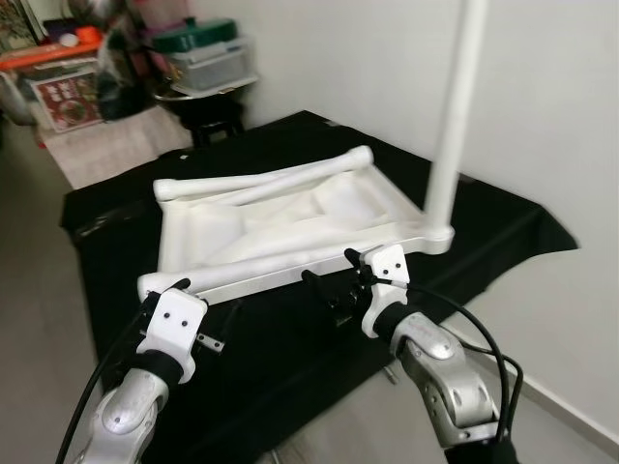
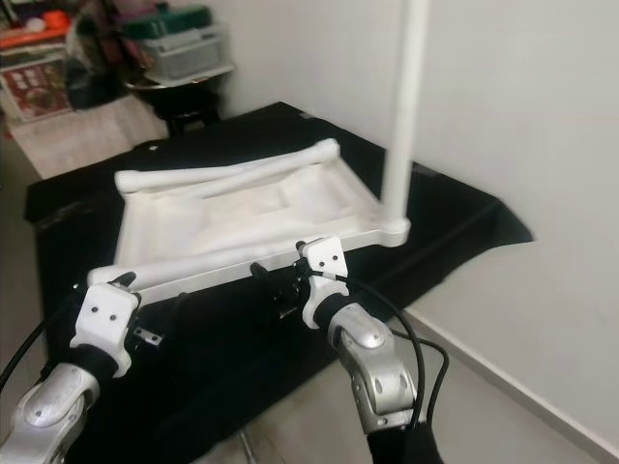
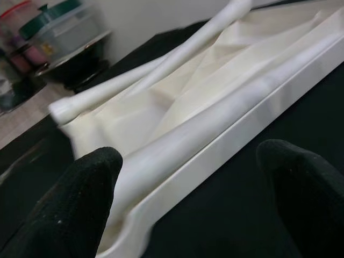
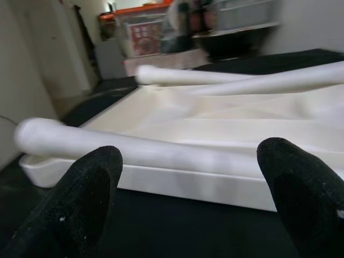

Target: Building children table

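A white children's table top point(image 1: 290, 220) lies upside down on a black cloth point(image 1: 464, 242). One white leg point(image 1: 455, 116) stands upright in its near right corner. A loose leg point(image 1: 253, 266) lies along the near edge, and two more legs point(image 1: 280, 180) lie crossed at the far side. My left gripper point(image 1: 198, 307) is open at the near left corner, just short of the rim point(image 3: 242, 134). My right gripper point(image 1: 331, 268) is open at the near edge, left of the upright leg. Its fingers point(image 4: 80, 204) face the lying leg point(image 4: 134, 150). Neither gripper holds anything.
The black cloth covers a low surface whose front edge point(image 1: 290, 416) is close to my arms. A white wall point(image 1: 561, 116) runs along the right. At the back left stand stacked plastic containers point(image 1: 203, 53) on a dark stool and an orange-topped box point(image 1: 53, 58).
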Controlling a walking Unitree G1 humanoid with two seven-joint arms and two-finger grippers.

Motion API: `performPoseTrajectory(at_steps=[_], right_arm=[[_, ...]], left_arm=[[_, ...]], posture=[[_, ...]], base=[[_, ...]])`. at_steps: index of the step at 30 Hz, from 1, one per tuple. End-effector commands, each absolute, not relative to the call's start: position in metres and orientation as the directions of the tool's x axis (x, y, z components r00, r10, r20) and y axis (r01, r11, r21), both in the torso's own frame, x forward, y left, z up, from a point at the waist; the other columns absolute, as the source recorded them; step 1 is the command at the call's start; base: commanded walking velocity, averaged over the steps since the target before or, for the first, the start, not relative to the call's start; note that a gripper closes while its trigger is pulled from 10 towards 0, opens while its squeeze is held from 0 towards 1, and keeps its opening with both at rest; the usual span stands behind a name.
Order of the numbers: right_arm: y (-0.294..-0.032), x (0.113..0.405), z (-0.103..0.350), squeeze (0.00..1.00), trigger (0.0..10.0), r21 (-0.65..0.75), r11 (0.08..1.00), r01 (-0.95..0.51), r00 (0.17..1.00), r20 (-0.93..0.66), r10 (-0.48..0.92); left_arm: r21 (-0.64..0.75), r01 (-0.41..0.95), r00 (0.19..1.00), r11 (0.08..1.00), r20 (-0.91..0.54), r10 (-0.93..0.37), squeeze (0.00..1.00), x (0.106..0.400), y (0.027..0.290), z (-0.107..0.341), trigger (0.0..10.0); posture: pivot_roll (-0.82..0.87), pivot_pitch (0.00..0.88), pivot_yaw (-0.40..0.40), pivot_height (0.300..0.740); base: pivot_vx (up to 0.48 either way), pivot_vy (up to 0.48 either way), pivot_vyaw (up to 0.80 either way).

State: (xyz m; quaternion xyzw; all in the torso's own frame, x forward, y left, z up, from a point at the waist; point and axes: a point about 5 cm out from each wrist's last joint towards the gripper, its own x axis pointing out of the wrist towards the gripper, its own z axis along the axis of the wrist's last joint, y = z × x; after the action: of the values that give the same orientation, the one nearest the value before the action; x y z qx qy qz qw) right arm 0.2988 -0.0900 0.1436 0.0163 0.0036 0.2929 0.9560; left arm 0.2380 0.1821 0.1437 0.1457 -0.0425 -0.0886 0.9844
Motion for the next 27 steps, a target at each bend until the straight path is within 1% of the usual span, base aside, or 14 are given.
performPoseTrajectory(at_steps=[1, 6, 7, 9, 12, 14, 15, 16, 18, 20, 22, 23, 24, 27], right_arm=[[-0.089, 0.299, 0.143, 0.00, 10.0, 0.042, 0.823, -0.567, 0.823, 0.006, 0.567], [-0.088, 0.299, 0.142, 0.00, 10.0, 0.045, 0.822, -0.568, 0.823, 0.006, 0.568], [-0.088, 0.299, 0.143, 0.00, 10.0, 0.048, 0.821, -0.569, 0.822, 0.007, 0.570], [-0.088, 0.299, 0.143, 0.00, 10.0, 0.048, 0.821, -0.569, 0.822, 0.007, 0.570], [-0.087, 0.299, 0.143, 0.00, 10.0, 0.051, 0.819, -0.571, 0.820, 0.009, 0.572], [-0.086, 0.299, 0.143, 0.00, 10.0, 0.054, 0.819, -0.571, 0.820, 0.010, 0.572], [-0.085, 0.299, 0.143, 0.00, 10.0, 0.057, 0.818, -0.572, 0.820, 0.012, 0.572], [-0.085, 0.299, 0.143, 0.00, 10.0, 0.057, 0.818, -0.572, 0.820, 0.012, 0.572], [-0.084, 0.299, 0.143, 0.00, 10.0, 0.062, 0.817, -0.573, 0.819, 0.012, 0.573], [-0.084, 0.299, 0.143, 0.00, 10.0, 0.062, 0.817, -0.573, 0.819, 0.012, 0.573], [-0.083, 0.300, 0.143, 0.00, 10.0, 0.063, 0.815, -0.576, 0.817, 0.014, 0.576], [-0.083, 0.300, 0.143, 0.00, 10.0, 0.063, 0.815, -0.576, 0.817, 0.014, 0.576], [-0.083, 0.300, 0.143, 0.00, 10.0, 0.061, 0.815, -0.576, 0.817, 0.015, 0.576], [-0.082, 0.298, 0.144, 0.00, 10.0, 0.058, 0.818, -0.572, 0.820, 0.017, 0.572]], left_arm=[[0.306, 0.164, 0.981, 0.938, 0.052, -0.189, 0.00, 0.238, 0.182, 0.144, 10.0], [0.331, 0.173, 0.975, 0.928, 0.074, -0.208, 0.00, 0.239, 0.180, 0.150, 10.0], [0.368, 0.205, 0.965, 0.907, 0.081, -0.251, 0.00, 0.243, 0.177, 0.157, 10.0], [0.368, 0.205, 0.965, 0.907, 0.081, -0.251, 0.00, 0.243, 0.177, 0.157, 10.0], [0.407, 0.245, 0.948, 0.880, 0.091, -0.306, 0.00, 0.248, 0.175, 0.167, 10.0], [0.447, 0.273, 0.937, 0.852, 0.076, -0.340, 0.00, 0.252, 0.174, 0.169, 10.0], [0.528, 0.323, 0.918, 0.786, 0.029, -0.396, 0.00, 0.261, 0.177, 0.172, 10.0], [0.528, 0.323, 0.918, 0.786, 0.029, -0.396, 0.00, 0.261, 0.177, 0.172, 10.0], [0.603, 0.363, 0.899, 0.711, -0.026, -0.437, 0.00, 0.273, 0.182, 0.176, 10.0], [0.603, 0.363, 0.899, 0.711, -0.026, -0.437, 0.00, 0.273, 0.182, 0.176, 10.0], [0.714, 0.401, 0.867, 0.575, -0.093, -0.489, 0.00, 0.293, 0.183, 0.184, 10.0], [0.714, 0.401, 0.867, 0.575, -0.093, -0.489, 0.00, 0.293, 0.183, 0.184, 10.0], [0.769, 0.422, 0.843, 0.479, -0.139, -0.520, 0.00, 0.306, 0.180, 0.190, 10.0], [0.848, 0.446, 0.804, 0.287, -0.239, -0.544, 0.00, 0.330, 0.176, 0.198, 10.0]], posture=[[-0.11, 0.044, 0.087, 0.740], [-0.10, 0.040, 0.084, 0.740], [-0.10, 0.040, 0.082, 0.740], [-0.10, 0.040, 0.082, 0.740], [-0.10, 0.040, 0.081, 0.740], [-0.09, 0.041, 0.079, 0.740], [-0.09, 0.038, 0.082, 0.740], [-0.09, 0.038, 0.082, 0.740], [-0.09, 0.036, 0.083, 0.740], [-0.09, 0.036, 0.083, 0.740], [-0.09, 0.034, 0.089, 0.740], [-0.09, 0.034, 0.089, 0.740], [-0.10, 0.035, 0.092, 0.740], [-0.12, 0.050, 0.104, 0.740]], base=[[0.000, 0.480, 0.00], [0.000, 0.050, 0.00], [0.000, 0.000, 0.00], [0.000, 0.000, 0.00], [0.000, 0.000, 0.00], [0.000, 0.000, 0.00], [0.000, 0.000, 0.00], [0.000, 0.000, 0.00], [0.000, 0.000, 0.00], [0.000, 0.000, 0.00], [0.000, 0.000, 0.00], [0.000, 0.000, 0.00], [0.000, 0.000, 0.00], [0.000, 0.000, 0.00]])
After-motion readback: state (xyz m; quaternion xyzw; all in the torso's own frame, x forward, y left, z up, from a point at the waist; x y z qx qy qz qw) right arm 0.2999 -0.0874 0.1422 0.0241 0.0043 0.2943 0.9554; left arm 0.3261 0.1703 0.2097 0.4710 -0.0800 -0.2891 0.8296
